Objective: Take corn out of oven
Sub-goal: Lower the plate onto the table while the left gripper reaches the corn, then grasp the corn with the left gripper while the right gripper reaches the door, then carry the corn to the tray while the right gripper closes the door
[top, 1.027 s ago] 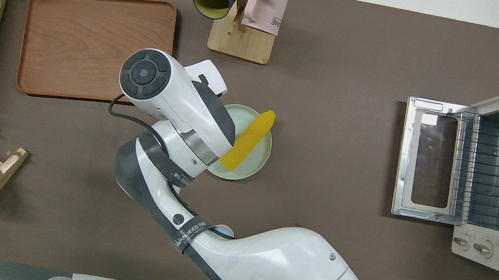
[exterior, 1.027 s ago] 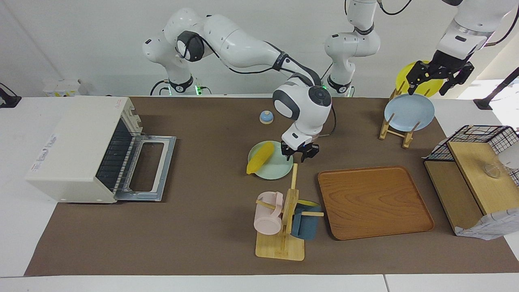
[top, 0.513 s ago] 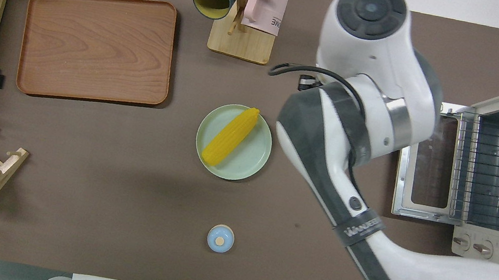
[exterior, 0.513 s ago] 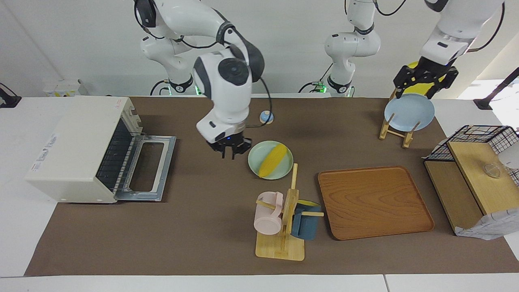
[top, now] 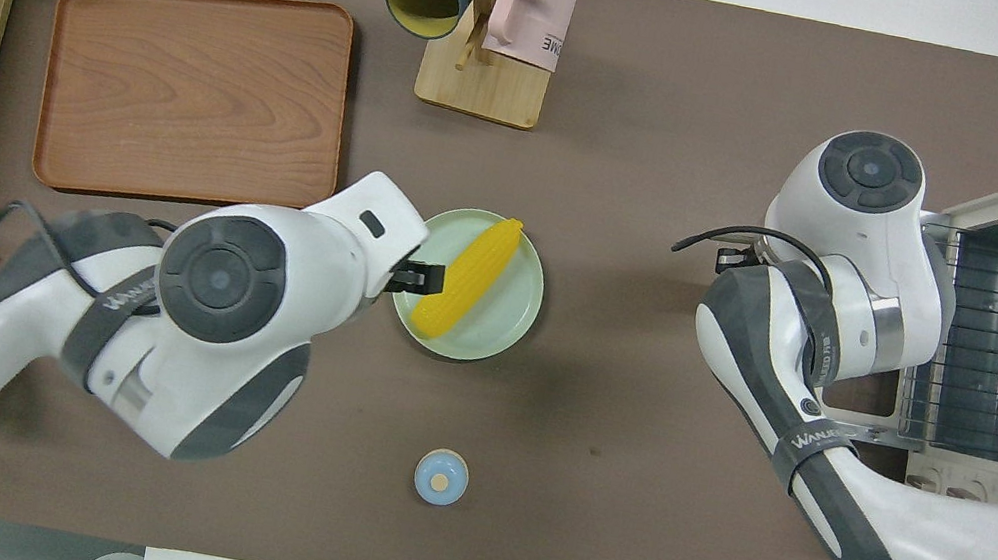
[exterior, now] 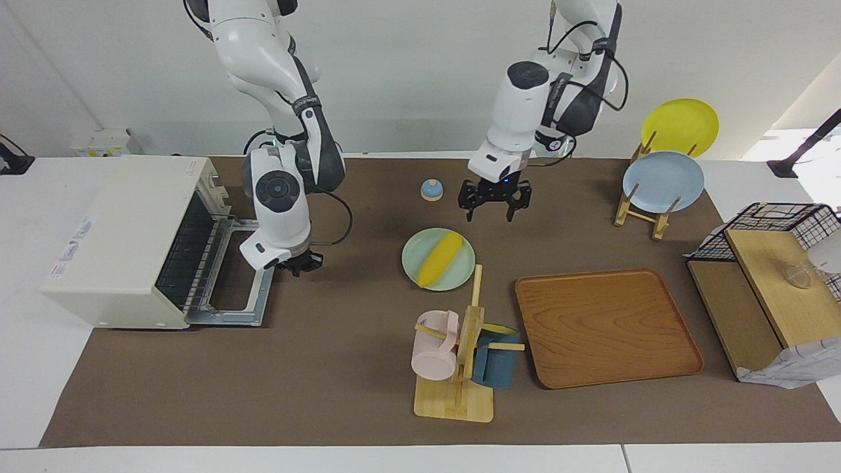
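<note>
The yellow corn (exterior: 440, 259) lies on a light green plate (exterior: 462, 270) at mid-table, outside the oven; the overhead view shows it too (top: 466, 277). The cream oven (exterior: 125, 230) stands at the right arm's end with its glass door (exterior: 244, 279) folded down flat and its wire rack (top: 981, 340) bare. My right gripper (exterior: 299, 264) hangs low at the door's free edge. My left gripper (exterior: 494, 205) is open and empty, up over the plate's edge, apart from the corn. One of its fingers (top: 424, 279) shows beside the corn.
A small blue bell (exterior: 431, 190) sits nearer to the robots than the plate. A mug tree (exterior: 460, 355) with a pink and a blue mug, a wooden tray (exterior: 608, 328), a plate rack (exterior: 647, 213) and a wire shelf (exterior: 769, 223) stand toward the left arm's end.
My right gripper has moved away from the corn, left it on the plate and swung to the oven door. My left arm came from the plate rack to the green plate.
</note>
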You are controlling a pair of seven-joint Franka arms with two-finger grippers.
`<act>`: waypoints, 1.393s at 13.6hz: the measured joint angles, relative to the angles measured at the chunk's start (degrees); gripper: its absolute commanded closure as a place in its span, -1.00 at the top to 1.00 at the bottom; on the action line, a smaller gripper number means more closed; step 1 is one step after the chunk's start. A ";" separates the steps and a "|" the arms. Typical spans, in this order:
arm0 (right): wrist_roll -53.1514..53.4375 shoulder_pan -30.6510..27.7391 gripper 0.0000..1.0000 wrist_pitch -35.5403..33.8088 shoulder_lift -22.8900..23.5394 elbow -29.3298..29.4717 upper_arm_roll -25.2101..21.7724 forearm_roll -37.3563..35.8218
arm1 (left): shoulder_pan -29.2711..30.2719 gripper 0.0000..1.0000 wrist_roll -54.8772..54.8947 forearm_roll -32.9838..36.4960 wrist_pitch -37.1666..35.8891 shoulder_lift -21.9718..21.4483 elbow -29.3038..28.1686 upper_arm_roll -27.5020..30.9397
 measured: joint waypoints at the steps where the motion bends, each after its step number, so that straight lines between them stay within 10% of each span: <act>1: 0.00 0.00 -1.00 0.37 0.05 -0.35 0.07 -1.45 | -1.33 1.00 -0.05 -0.02 3.85 2.47 0.05 0.08; 8: -0.07 -1.44 -1.00 0.40 1.11 -1.51 0.10 -5.38 | -3.69 0.96 -0.39 -0.04 14.34 16.60 5.92 0.28; 11: -0.40 -1.76 -1.00 0.40 1.18 -1.76 0.10 -7.87 | -4.02 -0.83 -1.30 -0.04 15.04 19.03 6.48 0.31; 12: -0.51 -1.78 -1.00 0.40 1.18 -1.81 0.18 -8.59 | -4.12 -1.00 -2.06 -0.04 15.03 19.16 6.48 0.36; 19: -9.97 -2.70 -1.00 -9.55 -0.30 4.15 1.40 -9.21 | -0.77 -1.00 -6.70 -0.04 1.94 17.39 11.80 2.09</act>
